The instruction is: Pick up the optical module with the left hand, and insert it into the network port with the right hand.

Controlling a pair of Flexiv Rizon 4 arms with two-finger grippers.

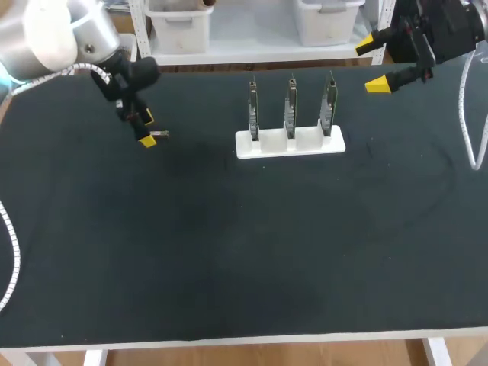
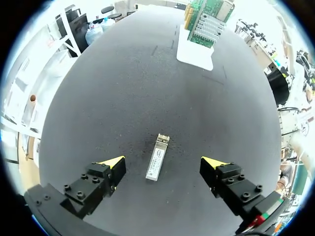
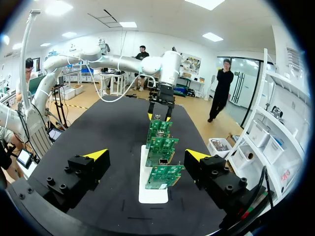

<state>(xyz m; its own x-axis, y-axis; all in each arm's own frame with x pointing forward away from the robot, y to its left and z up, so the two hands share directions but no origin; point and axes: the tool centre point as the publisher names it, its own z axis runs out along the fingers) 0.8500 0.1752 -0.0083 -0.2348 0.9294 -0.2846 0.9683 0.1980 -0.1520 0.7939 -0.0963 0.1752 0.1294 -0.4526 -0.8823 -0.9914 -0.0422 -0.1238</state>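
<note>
Head view, far left: my left arm comes in from the corner, and its left claw [image 1: 146, 128] hangs low over the table [image 1: 229, 252], which has a matte black, felt-like surface. The optical module [image 1: 161, 134] shows as a small silvery sliver just beside the lower yellow tip.

My left wrist view is clearer. The left claw [image 2: 162, 163] is spread wide, with its wedge-shaped yellow tips on blocky black fingers [image 2: 101, 179]. The optical module [image 2: 158, 157] is a slim rectangular metal body with a pale label. It lies flat on the table between the fingers and touches neither of them, so the claw grips nothing.

In the middle of the table stands a white holder [image 1: 290, 142], a smooth slotted block. It carries three green network cards [image 1: 290, 107] upright in a row, each in its own slot, with their edges towards me.

On the right, my right claw [image 1: 374, 64] is near the table's far edge, well apart from the holder. My right wrist view shows the right claw [image 3: 146, 156] gaping and empty. The network cards [image 3: 160, 147] line up ahead of it on the white holder [image 3: 153, 194].
</note>
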